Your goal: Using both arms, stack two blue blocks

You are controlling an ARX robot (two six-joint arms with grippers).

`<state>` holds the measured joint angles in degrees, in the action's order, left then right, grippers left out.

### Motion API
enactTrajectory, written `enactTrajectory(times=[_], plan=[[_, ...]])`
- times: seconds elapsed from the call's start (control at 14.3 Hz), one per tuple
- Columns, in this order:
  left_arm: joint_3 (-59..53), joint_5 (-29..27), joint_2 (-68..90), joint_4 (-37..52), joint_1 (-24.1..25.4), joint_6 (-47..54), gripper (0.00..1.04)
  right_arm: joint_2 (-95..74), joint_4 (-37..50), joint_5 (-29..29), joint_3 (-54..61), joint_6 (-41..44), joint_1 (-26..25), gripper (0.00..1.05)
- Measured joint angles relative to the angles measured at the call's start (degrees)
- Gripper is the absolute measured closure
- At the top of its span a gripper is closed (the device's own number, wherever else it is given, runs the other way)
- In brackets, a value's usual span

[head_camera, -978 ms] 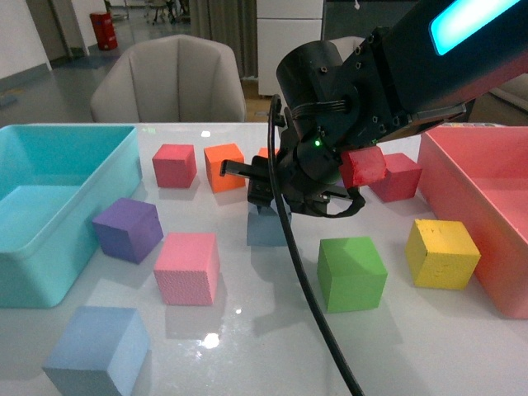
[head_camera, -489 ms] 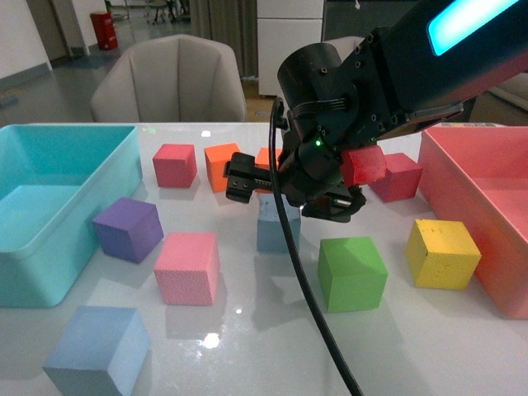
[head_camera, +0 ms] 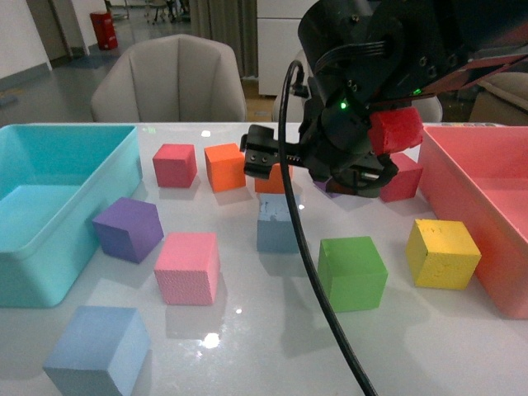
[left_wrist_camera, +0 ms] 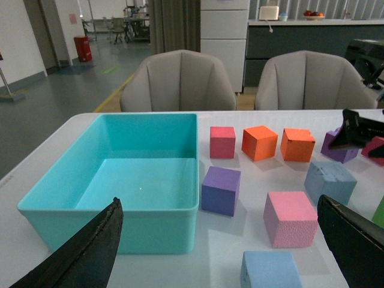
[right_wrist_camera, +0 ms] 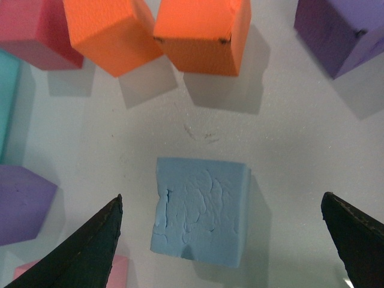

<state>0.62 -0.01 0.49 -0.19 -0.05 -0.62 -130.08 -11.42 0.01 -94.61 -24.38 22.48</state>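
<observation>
Hovering above blue block (right_wrist_camera: 201, 211), right gripper (right_wrist_camera: 221, 196) is spread wide.

Front view across table (head_camera: 256, 355); right wrist close above shared blue block (right_wrist_camera: 201, 210)

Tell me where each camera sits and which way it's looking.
Front: on the body, facing across the table; right arm over a blue block.
Left wrist: level over the table toward the teal bin; left gripper open.
Right wrist: straight down on that block; right gripper open.
All three share that block.
</observation>
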Motion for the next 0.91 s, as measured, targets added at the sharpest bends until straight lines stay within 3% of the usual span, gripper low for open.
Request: enactTrajectory(times=[0.28,0.63,0.7,0.77,0.91], plan=[[0.0,0.0,0.0,0.0,0.0,0.0,0.07,15.5,13.9,5.4,15.6,1.0,-0.3,0.06],[0.0,0.0,0.0,0.0,0.0,0.0,0.07,47.9,31.7,15.7,50.4,3.6,2.3,0.06],[0.0,0.0,0.0,0.0,0.0,0.0,0.07,54.3,42.2,20.9,58.2,7.8,2.9,0.13],[0.0,0.0,0.0,0.0,0.0,0.0,0.07,63.2,49.2,21.5,66.7,15.5,0.9,0.28],[0.0,0.0,0.0,0.0,0.0,0.0,0.07,84.6,38.5,16.1,81.4,22.0,-7.7,0.57]])
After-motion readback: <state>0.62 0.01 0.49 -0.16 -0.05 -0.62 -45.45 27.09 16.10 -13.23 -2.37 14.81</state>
